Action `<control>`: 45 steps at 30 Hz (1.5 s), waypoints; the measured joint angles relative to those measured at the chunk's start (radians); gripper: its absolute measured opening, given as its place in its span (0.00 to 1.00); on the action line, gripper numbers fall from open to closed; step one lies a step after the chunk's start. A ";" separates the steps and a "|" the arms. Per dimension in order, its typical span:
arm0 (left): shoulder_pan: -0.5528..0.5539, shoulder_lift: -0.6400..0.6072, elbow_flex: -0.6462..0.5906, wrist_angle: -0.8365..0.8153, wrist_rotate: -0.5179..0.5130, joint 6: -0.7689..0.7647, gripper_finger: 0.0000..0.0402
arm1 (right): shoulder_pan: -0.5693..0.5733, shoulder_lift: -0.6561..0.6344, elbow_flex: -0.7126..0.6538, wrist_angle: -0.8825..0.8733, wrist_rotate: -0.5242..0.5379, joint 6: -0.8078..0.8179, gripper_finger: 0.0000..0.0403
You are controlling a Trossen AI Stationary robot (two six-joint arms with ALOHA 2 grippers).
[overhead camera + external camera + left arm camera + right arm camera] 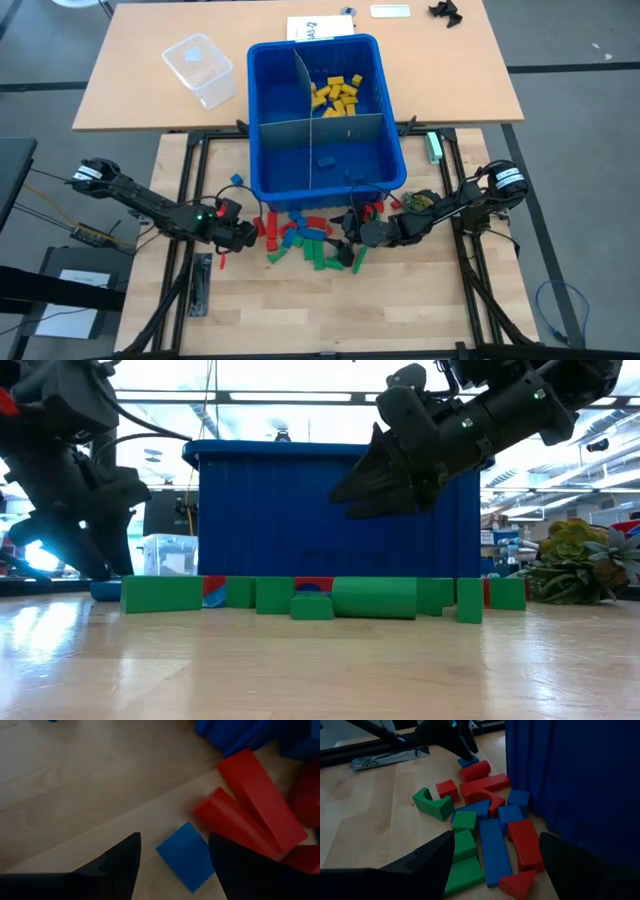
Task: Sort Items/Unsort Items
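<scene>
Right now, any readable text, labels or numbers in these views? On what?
White sheet on the far table behind the blue bin: dark logo mark, too small to read.
White label near that table's far edge: blank or too small to tell.
Toy blocks, bin walls, both arms: no readable markings.

- A white sheet of paper [312, 28] lies on the far table just behind the blue bin [325, 112]; it carries a dark printed mark that seems to read "IAS", though the letters are too small to be sure.
- A second white paper [75, 288] sits off the table, well to the left of the bin; its print cannot be read.
- No other text, label or number can be read.
</scene>
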 joint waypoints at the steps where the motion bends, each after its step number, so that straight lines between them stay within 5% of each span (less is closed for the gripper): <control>1: 0.000 0.001 0.000 0.001 0.000 0.000 0.60 | 0.000 0.000 0.000 -0.003 0.000 0.000 0.72; 16: -0.001 0.173 0.005 0.095 0.008 0.004 0.59 | 0.006 0.000 0.000 -0.016 -0.001 0.009 0.72; 26: -0.005 0.175 0.012 0.078 0.008 0.043 0.35 | 0.005 0.000 0.000 -0.015 0.000 0.010 0.72; 36: -0.040 0.177 0.148 0.055 0.043 0.254 0.37 | 0.005 0.000 0.000 -0.024 0.000 0.024 0.72; 45: -0.095 0.177 0.402 0.061 0.040 0.663 0.37 | 0.005 0.000 0.000 -0.024 0.000 0.025 0.72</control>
